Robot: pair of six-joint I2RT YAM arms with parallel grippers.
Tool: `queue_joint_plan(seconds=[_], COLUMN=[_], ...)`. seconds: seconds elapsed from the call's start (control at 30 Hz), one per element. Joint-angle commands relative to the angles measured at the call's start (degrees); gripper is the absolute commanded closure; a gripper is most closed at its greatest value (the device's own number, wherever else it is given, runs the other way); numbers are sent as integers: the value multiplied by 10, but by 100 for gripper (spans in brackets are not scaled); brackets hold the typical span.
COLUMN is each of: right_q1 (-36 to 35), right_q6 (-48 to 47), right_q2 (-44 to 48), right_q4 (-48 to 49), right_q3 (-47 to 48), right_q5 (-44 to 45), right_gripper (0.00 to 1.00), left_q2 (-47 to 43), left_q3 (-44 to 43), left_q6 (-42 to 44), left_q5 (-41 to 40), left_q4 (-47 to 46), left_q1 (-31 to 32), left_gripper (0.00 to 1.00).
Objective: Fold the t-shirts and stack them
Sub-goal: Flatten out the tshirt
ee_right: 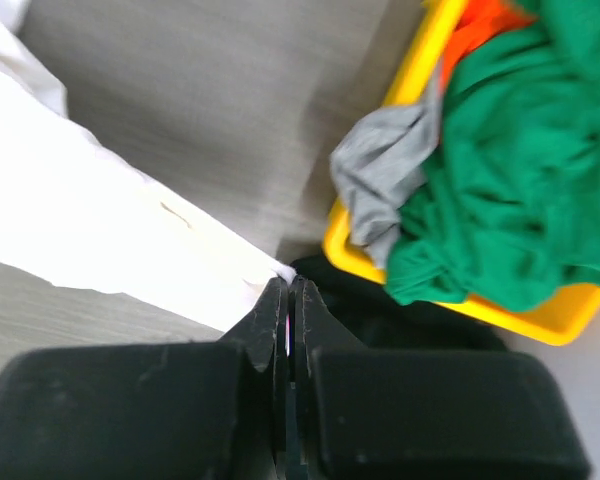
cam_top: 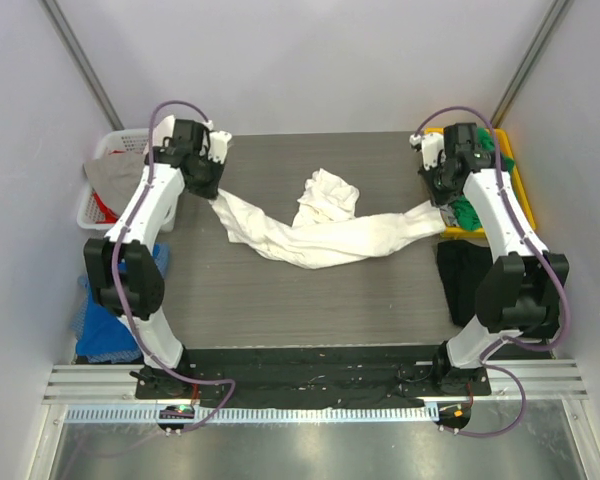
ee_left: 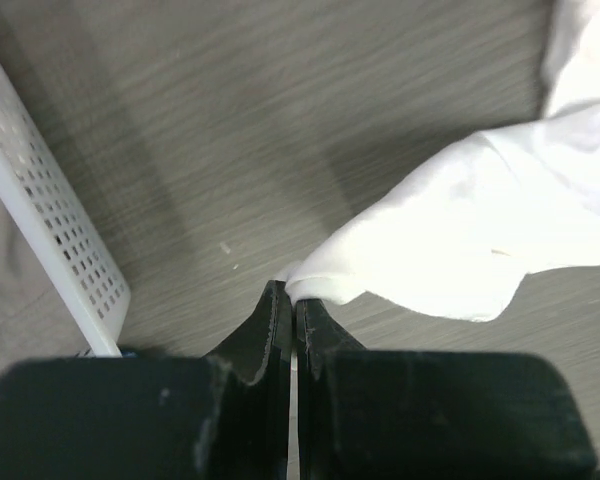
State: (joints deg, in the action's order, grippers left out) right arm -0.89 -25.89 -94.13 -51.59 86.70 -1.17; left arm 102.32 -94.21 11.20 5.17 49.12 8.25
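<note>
A white t-shirt (cam_top: pixel 320 235) hangs stretched and twisted above the grey table, bunched up at its middle (cam_top: pixel 327 195). My left gripper (cam_top: pixel 212 190) is shut on its left corner (ee_left: pixel 325 285), pinched between the black fingertips (ee_left: pixel 276 305). At the far right, my right gripper (cam_top: pixel 446 212) is shut on the shirt's other end (ee_right: pixel 180 255), a small white tip showing at the jaws. Green t-shirts (ee_right: pixel 510 170) lie heaped in the yellow bin (ee_right: pixel 400 110). A black t-shirt (cam_top: pixel 465 275) lies flat on the table under the right arm.
A white perforated basket (cam_top: pixel 100 185) with grey and red cloth stands at the back left; its wall (ee_left: pixel 50 230) is close to my left gripper. Blue cloth (cam_top: pixel 105 320) lies off the table's left edge. Grey and orange cloth (ee_right: pixel 380 170) sit in the yellow bin.
</note>
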Motion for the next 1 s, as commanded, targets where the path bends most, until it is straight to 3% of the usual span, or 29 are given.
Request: queue_joint_plan(seconds=[0.0, 0.23, 0.5, 0.8, 0.97], right_q1=[2, 1, 2, 43, 52], right_q6=[20, 15, 4, 8, 11], right_q2=[39, 34, 24, 3, -3], right_q4=[-16, -24, -20, -19, -21], right_q3=[68, 164, 194, 188, 188], right_q5=[9, 77, 149, 177, 173], right_gripper=[99, 99, 99, 99, 99], left_q2=[-62, -93, -148, -136, -132], left_q3=[-56, -116, -84, -112, -110], left_q6=[-73, -66, -66, -74, -73], left_q5=[88, 7, -128, -127, -112], left_q4=[-46, -86, -184, -177, -172], left_q1=[3, 0, -33, -120, -123], left_gripper=[100, 100, 100, 100, 100])
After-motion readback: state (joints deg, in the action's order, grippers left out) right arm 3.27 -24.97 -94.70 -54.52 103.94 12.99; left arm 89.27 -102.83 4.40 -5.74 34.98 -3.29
